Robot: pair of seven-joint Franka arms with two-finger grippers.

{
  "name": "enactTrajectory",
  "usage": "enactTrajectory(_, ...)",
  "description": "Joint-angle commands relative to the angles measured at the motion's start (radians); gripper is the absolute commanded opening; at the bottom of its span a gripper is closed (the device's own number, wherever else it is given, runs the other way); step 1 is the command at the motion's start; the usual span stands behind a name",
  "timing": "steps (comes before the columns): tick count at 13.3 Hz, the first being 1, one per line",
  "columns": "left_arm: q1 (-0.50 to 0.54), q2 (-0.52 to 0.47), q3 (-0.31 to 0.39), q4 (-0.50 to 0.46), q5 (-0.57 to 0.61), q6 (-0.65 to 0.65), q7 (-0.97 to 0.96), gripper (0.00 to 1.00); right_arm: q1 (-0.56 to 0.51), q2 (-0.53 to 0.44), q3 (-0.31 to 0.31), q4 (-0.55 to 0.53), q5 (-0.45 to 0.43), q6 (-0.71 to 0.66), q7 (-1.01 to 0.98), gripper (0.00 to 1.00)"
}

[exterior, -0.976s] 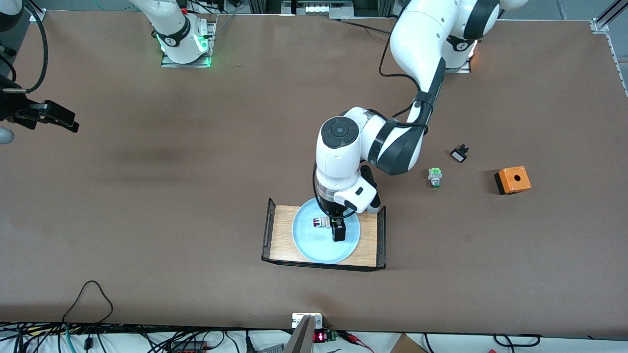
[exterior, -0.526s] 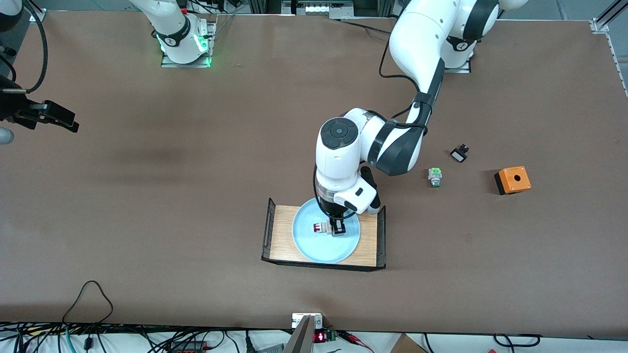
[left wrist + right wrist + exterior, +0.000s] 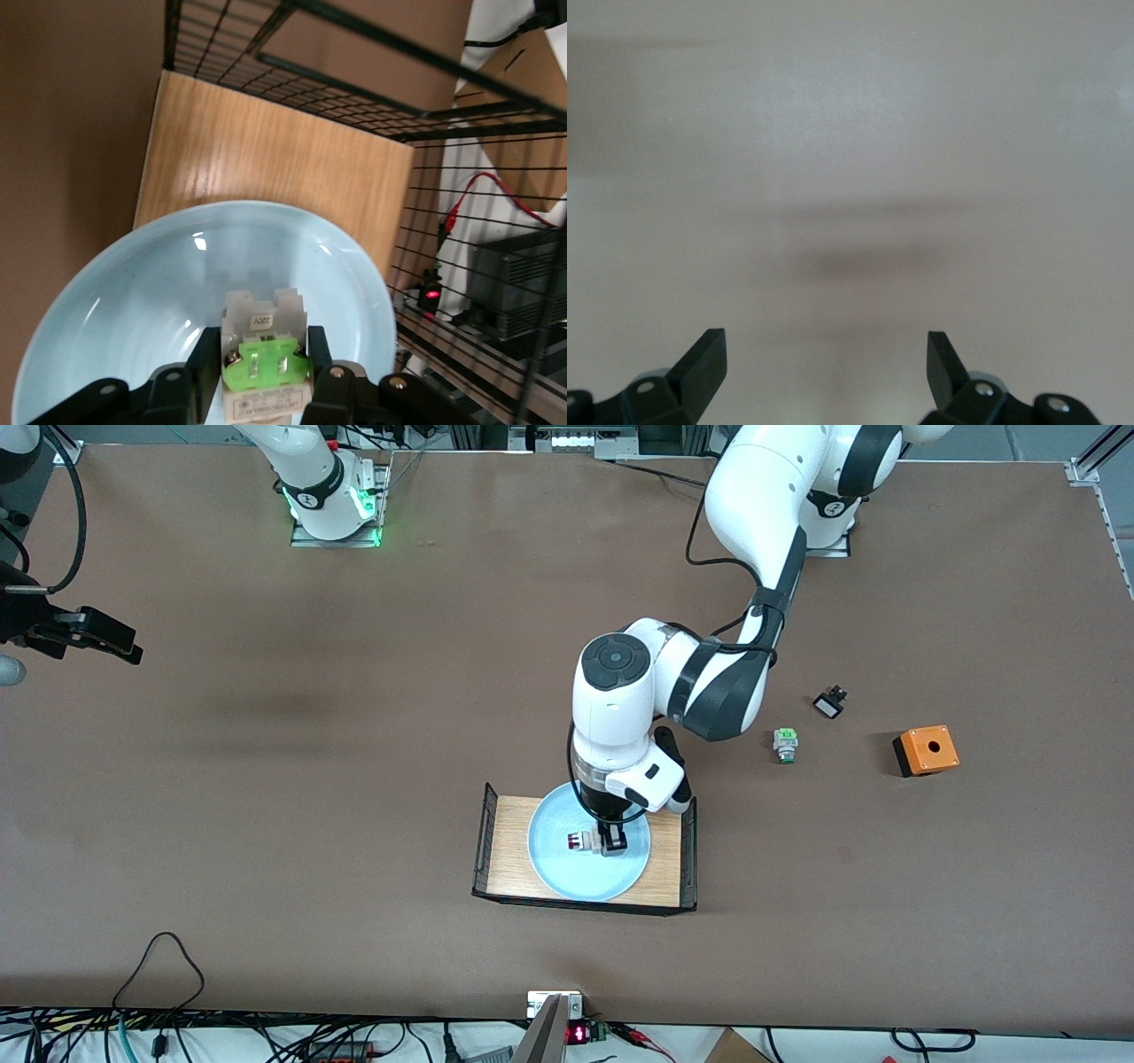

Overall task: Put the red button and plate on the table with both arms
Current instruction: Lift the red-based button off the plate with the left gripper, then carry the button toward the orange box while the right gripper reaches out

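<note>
- The tiny red-capped push-button switch with a whitish body and green rear block [image 3: 580,839] lies near the middle of the round, pale blue, shallow plate [image 3: 554,868]; it is pinched at its body by the black two-finger left gripper [image 3: 609,841], whose fingers are pressed against its sides.
- The plate rests on the small light-wood tray with black mesh ends [image 3: 509,850], near the flat brown table's [image 3: 354,779] front edge.
- The lift is best made straight up, so that the plate is not dragged; the switch should then be carried clear of the mesh ends before being set down.
- The right gripper [image 3: 111,642], fingers spread, is held waiting over the table edge at the right arm's end.
- A second earlier the left fingers were spread around the switch; now they are clamped on it.
</note>
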Motion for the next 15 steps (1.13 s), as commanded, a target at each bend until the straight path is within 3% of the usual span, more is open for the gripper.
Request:
enactTrajectory(1,0.003,-0.071,0.009,0.0,0.019,-0.062,0.021,0.01,-0.001,-0.019,0.001,-0.017,-0.002,0.008,-0.011,1.0)
enactTrajectory(5,0.017,-0.152,0.012,-0.006,0.01,-0.142,0.205,0.0,0.013,-0.014,0.004,-0.008,-0.009,0.014,-0.008,1.0)
enactTrajectory(10,0.119,-0.224,0.006,-0.052,-0.059,-0.225,0.553,0.0,0.014,-0.007,0.004,0.018,0.0,-0.002,-0.01,1.0)
enactTrajectory(15,0.219,-0.355,0.005,-0.279,-0.148,-0.225,1.031,0.0,0.045,0.002,0.006,0.015,0.015,-0.022,0.041,1.0)
